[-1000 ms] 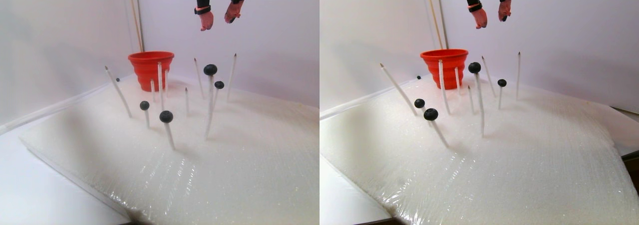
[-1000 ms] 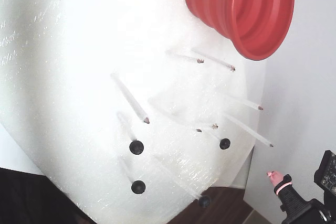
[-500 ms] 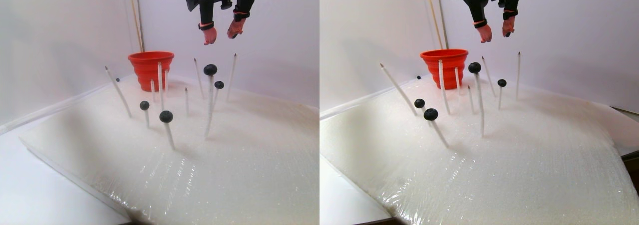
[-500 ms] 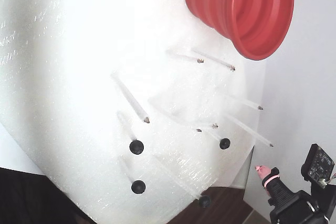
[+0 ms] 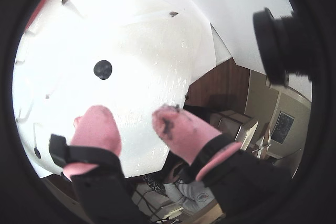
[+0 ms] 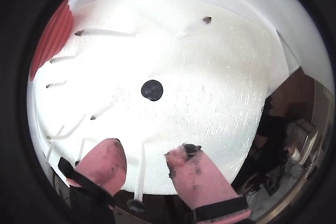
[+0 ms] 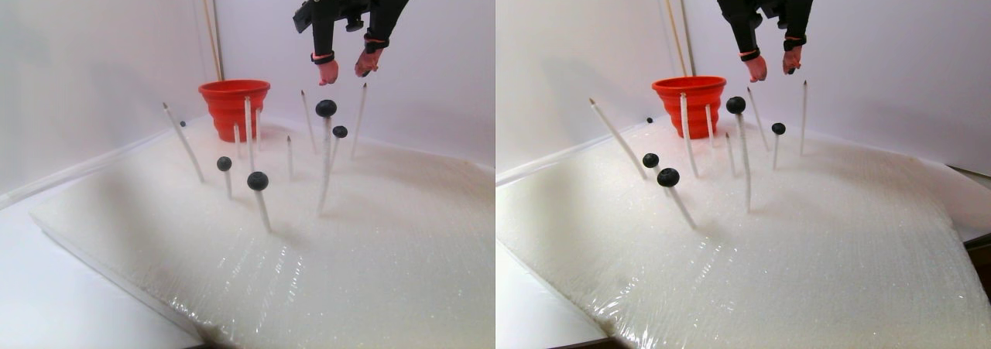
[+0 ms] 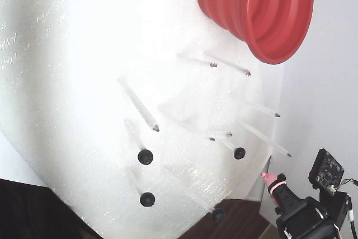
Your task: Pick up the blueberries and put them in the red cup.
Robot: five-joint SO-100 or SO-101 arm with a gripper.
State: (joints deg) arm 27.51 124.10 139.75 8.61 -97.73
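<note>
**Supervisor:** Report the gripper state and position.

**Operator:** I see the gripper [image 7: 346, 65] hanging in the air above the white foam pad [image 7: 387, 233], fingers pointing down. The jaws stand apart with nothing between them. In both wrist views the two pink fingertips [image 5: 97, 129] are separated by a clear gap, and their inner faces carry dark smudges.

**Supervisor:** Where are the blueberries?

**Operator:** I count four blueberries [image 7: 326, 107] in the stereo pair view, each seated on the tip of a thin white stick [image 7: 262, 208] pushed into the pad. The tallest one sits just below the gripper. In a wrist view it appears as a dark ball [image 6: 151, 89] ahead of the fingertips, not touching either. A second berry [image 7: 340, 131] is lower and just beside it. Two more [image 7: 258, 180] stand nearer the camera, well apart from the gripper. Several other sticks are bare, with pointed tips.

**Supervisor:** And the cup?

**Operator:** The red cup [image 7: 234, 105] stands upright at the far corner of the pad, near the white wall [image 7: 433, 47]. In the fixed view its ribbed side [image 8: 254, 9] fills the top right.
</note>
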